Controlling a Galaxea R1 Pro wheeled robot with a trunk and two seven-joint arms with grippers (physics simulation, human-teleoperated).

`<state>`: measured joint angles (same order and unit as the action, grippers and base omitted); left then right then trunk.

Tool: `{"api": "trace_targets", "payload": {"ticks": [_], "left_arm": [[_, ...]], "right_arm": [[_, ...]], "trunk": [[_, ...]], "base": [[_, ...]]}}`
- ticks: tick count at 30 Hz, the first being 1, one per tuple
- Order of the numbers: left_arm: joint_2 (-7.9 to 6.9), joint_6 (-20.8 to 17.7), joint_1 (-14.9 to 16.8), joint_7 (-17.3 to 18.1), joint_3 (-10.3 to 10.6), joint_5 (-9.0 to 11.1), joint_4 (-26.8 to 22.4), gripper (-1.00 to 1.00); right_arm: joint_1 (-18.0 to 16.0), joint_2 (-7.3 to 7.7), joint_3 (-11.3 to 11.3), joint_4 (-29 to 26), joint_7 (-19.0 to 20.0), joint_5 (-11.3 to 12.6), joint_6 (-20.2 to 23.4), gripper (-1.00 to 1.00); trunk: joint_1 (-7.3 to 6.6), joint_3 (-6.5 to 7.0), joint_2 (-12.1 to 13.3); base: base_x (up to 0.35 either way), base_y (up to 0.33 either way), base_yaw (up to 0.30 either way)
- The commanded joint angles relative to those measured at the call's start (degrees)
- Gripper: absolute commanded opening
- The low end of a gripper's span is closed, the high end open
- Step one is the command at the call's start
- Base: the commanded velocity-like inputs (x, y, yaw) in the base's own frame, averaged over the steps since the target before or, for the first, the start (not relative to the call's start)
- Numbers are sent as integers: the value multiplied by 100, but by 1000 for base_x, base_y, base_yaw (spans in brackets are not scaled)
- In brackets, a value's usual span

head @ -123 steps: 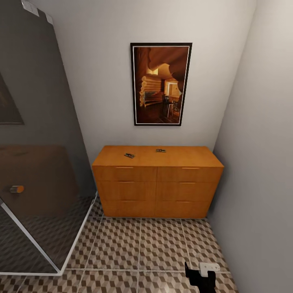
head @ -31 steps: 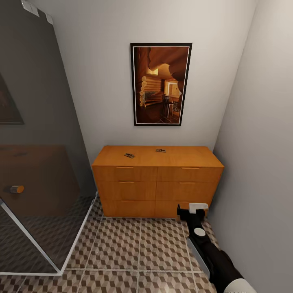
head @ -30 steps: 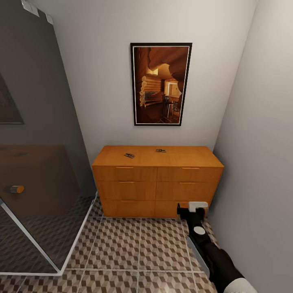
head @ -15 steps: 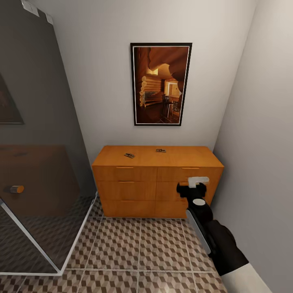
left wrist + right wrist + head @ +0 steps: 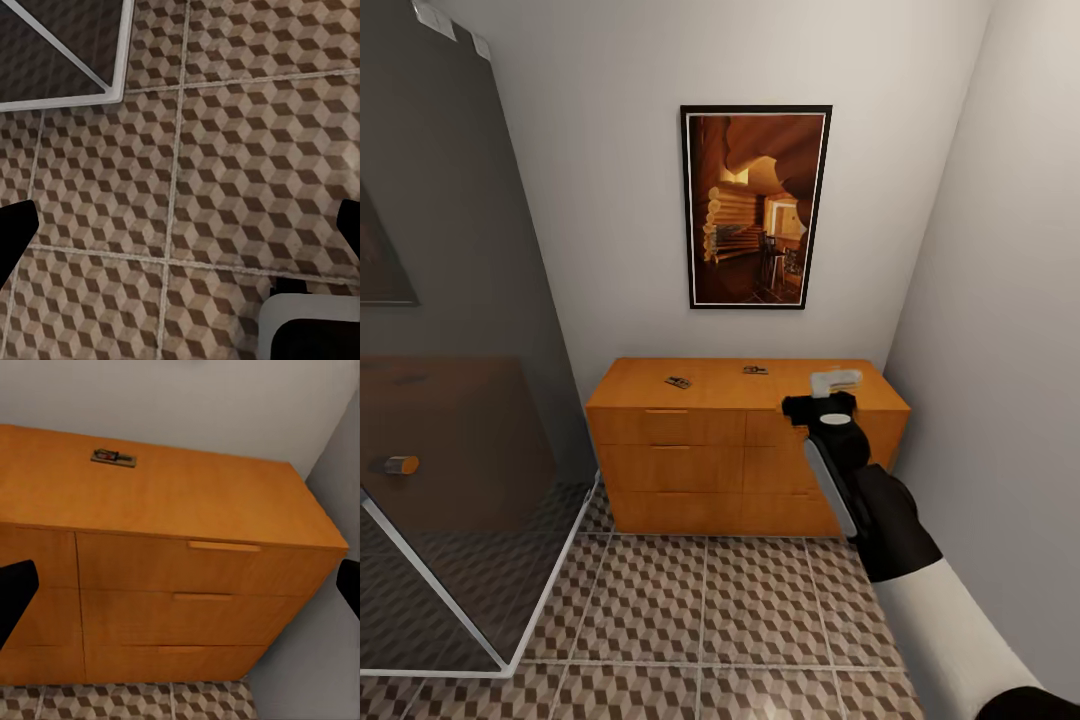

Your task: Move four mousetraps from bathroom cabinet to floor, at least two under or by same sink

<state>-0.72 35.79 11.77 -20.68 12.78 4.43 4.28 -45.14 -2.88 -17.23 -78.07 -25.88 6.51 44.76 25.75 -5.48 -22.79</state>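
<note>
Two mousetraps lie on the flat top of the cabinet (image 5: 745,440), an orange-brown chest of smooth wood with drawer fronts and slim bar pulls. One mousetrap (image 5: 678,382) is a small dark rectangle sitting askew toward the front left of the top; the other mousetrap (image 5: 755,370) lies farther back near the middle, close to the wall, its thin grey metal parts just visible in the right wrist view (image 5: 114,457).

The right gripper (image 5: 822,397) is raised in front of the cabinet's right half, at about the level of the top's front edge, with a pale block at its tip and a black wrist behind. In the right wrist view its dark fingertips (image 5: 15,594) sit at opposite edges of the frame, so the jaws are spread wide and hold nothing. Both traps lie apart from the jaws, to their left and farther back.

The left gripper's fingertips (image 5: 13,229) likewise stand wide apart, empty, over the bathroom floor (image 5: 710,610), whose large square tiles carry a brown, beige and white cube print with pale grout. A framed picture (image 5: 756,206) hangs above the cabinet.
</note>
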Motion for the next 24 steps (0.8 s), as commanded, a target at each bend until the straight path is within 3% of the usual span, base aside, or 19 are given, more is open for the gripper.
{"api": "trace_targets", "payload": {"ticks": [1, 4, 9, 17, 24], "left_arm": [[3, 33, 10, -6, 49, 44, 20, 100], [2, 33, 10, -6, 49, 46, 20, 100], [2, 33, 10, -6, 49, 48, 20, 100], [-6, 32, 10, -6, 49, 47, 20, 100], [-7, 31, 10, -6, 49, 49, 20, 100]], "right_arm": [[-124, -21, -9, 48, -58, 62, 99, 100], [-564, -82, -9, 309, -52, 61, 315, 100], [-933, -152, -10, 561, -43, 68, 420, 100], [-1110, -228, -42, 668, 43, 121, 464, 100], [-1132, -230, -56, 639, 439, 142, 494, 100]], "trunk": [[4, -13, -13], [4, -13, -13], [4, -13, -13], [4, -13, -13], [4, -13, -13]], "base": [[0, 0, 0], [0, 0, 0], [0, 0, 0], [0, 0, 0], [0, 0, 0]]}}
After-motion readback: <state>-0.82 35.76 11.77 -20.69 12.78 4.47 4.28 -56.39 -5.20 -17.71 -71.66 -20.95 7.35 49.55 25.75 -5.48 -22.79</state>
